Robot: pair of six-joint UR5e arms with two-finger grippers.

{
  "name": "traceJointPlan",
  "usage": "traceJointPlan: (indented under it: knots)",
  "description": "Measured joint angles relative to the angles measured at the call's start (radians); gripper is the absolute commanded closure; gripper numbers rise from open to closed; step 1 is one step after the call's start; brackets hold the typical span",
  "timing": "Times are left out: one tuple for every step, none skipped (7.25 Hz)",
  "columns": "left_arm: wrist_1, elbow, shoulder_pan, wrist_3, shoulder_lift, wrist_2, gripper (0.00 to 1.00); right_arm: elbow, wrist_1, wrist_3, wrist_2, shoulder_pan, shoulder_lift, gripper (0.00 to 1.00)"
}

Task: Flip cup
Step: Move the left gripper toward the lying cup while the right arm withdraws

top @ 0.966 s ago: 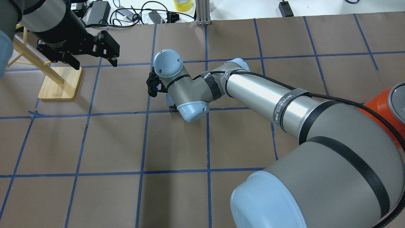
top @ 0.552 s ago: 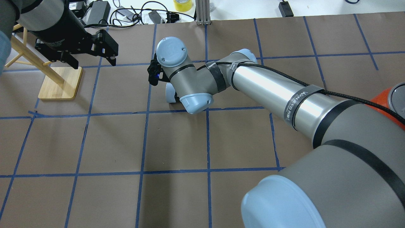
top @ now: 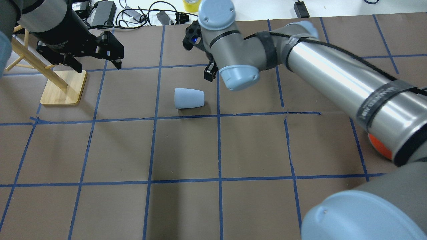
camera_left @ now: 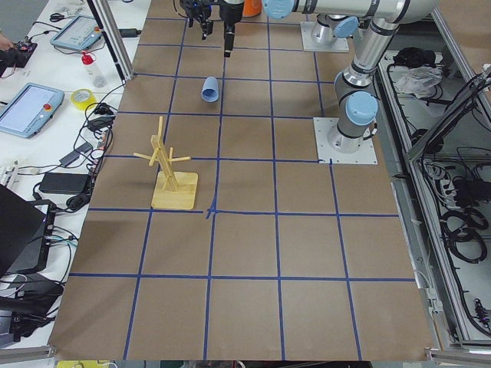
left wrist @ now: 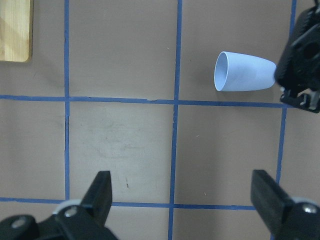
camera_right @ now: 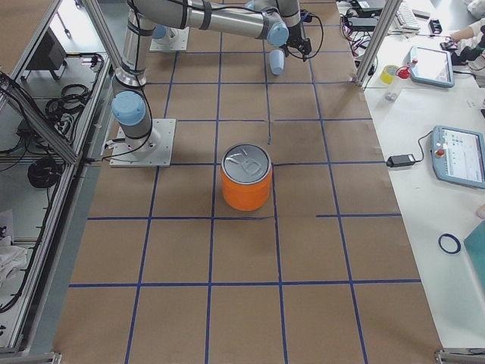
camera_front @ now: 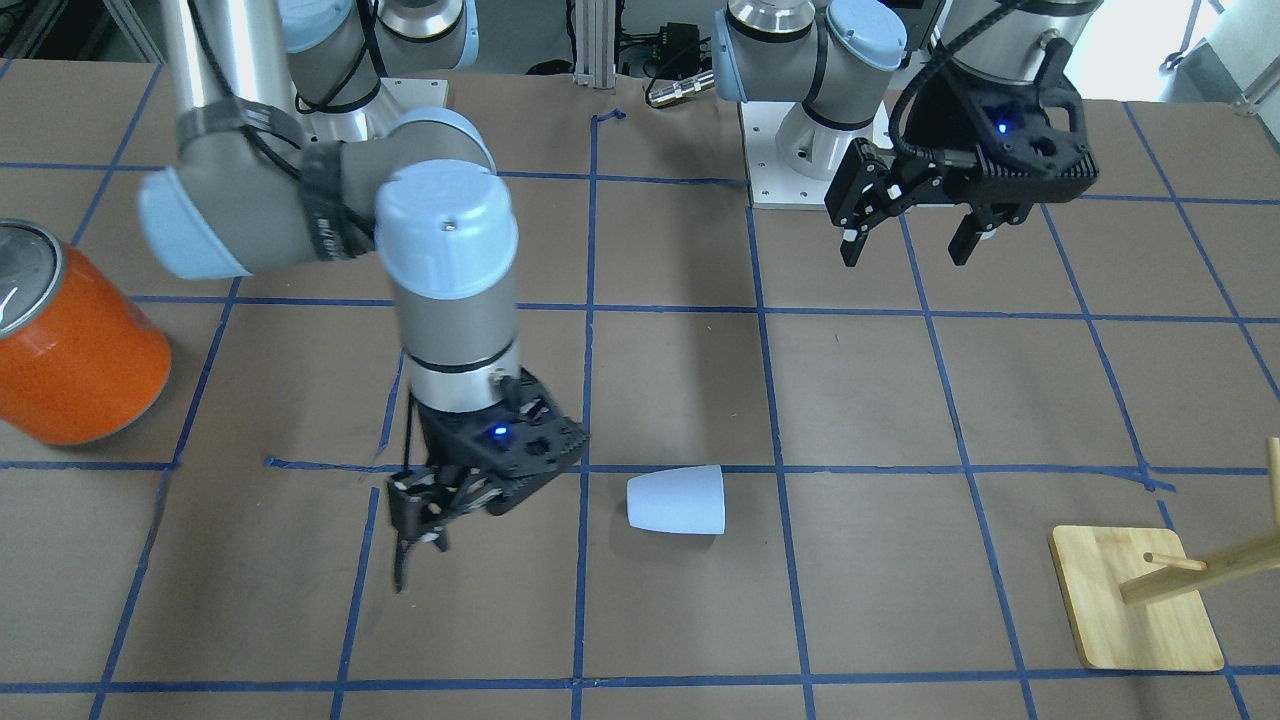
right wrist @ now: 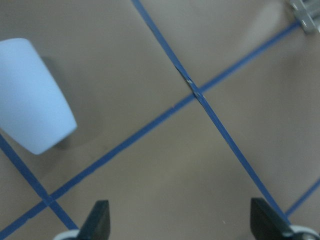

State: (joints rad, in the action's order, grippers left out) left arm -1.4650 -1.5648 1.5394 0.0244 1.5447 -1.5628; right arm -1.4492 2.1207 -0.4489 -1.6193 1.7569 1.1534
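Lying sideways, the smooth pale-blue tapered cup (top: 189, 98) is ungripped; left hand (left wrist: 180, 174) and right hand (right wrist: 177, 201) spread.

Robotics lab, test cell.
- Two industrial robot arms (camera_front: 450, 260) bolted to metal base plates (camera_left: 326, 153) on large brown-paper-covered table (camera_left: 307, 253).
- Blue tape grid (top: 183, 181) marks surface into squares.
- Aluminium frame posts (camera_left: 110, 38) at table edge.
- White side bench (camera_right: 409, 205) carries teach pendants (camera_right: 461, 155), power bricks (top: 104, 12), loose cables (top: 133, 15), yellow tape roll (top: 192, 5).
- Cable bundles (camera_left: 460, 222) lie in railed bay behind arm bases.
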Motion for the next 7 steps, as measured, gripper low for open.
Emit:
traceJointPlan:
  knots:
    - [0.028, -0.004, 0.0, -0.003, 0.037, 0.031, 0.0, -0.001, -0.056, 0.098, 0.064, -0.107, 0.025, 0.0]
    - [0.054, -0.009, -0.001, -0.007, 0.089, 0.088, 0.0, -0.001, -0.111, 0.167, 0.096, -0.19, 0.043, 0.0]
    - [0.089, -0.008, -0.002, -0.014, 0.153, 0.136, 0.0, 0.003, -0.144, 0.27, 0.092, -0.232, 0.057, 0.0]
    - [0.126, -0.004, -0.002, -0.029, 0.224, 0.182, 0.0, 0.008, -0.169, 0.382, 0.075, -0.246, 0.071, 0.0]
    - [0.157, -0.003, -0.002, -0.047, 0.295, 0.236, 0.0, 0.011, -0.196, 0.444, 0.066, -0.247, 0.089, 0.0]
    - [0.192, -0.004, -0.002, -0.058, 0.365, 0.287, 0.0, 0.012, -0.212, 0.472, 0.059, -0.247, 0.105, 0.0]
    - [0.216, -0.007, -0.002, -0.063, 0.421, 0.34, 0.0, 0.012, -0.222, 0.485, 0.055, -0.247, 0.114, 0.0]
